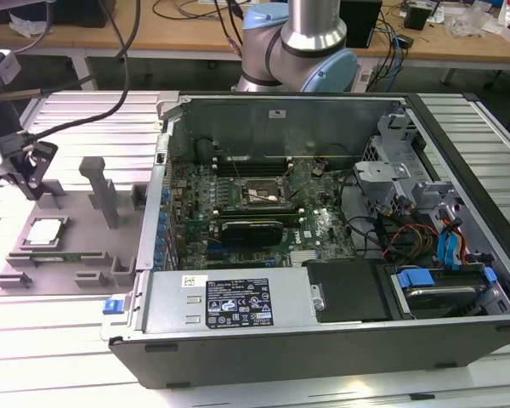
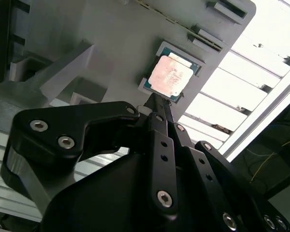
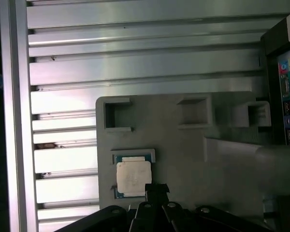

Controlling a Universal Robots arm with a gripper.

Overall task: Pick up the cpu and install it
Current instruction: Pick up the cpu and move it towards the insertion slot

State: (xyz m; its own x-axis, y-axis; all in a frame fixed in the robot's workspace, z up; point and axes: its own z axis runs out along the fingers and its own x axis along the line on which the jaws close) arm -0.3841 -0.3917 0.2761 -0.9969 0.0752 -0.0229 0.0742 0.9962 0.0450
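The cpu (image 1: 45, 231) lies flat, metal top up, in a shallow square recess of the grey moulded holder (image 1: 76, 255); the recess sits toward the holder's edge on the exterior view's left, and the holder itself rests on the slatted metal table (image 1: 85, 119) toward that same side, just beside the open computer case (image 1: 263, 357). In both wrist views the chip (image 2: 170, 77) (image 3: 133, 178) shows a pale silver lid with a thin darker rim around it, seated squarely and untouched. The gripper (image 1: 30, 170) hangs over the holder near the chip; in the second wrist view its tip (image 2: 157, 102) points at the chip's near edge, and in the first wrist view the tip (image 3: 156, 187) stands just beside one corner. The fingers look drawn together with nothing between them (no grasp on the chip); the tip does not touch the rim. Inside the case, the dark socket (image 1: 259, 194) on the motherboard stands well apart from the holder and appears unfilled. By these signs the task is at its start; lifting, carrying and seating are all not yet done.
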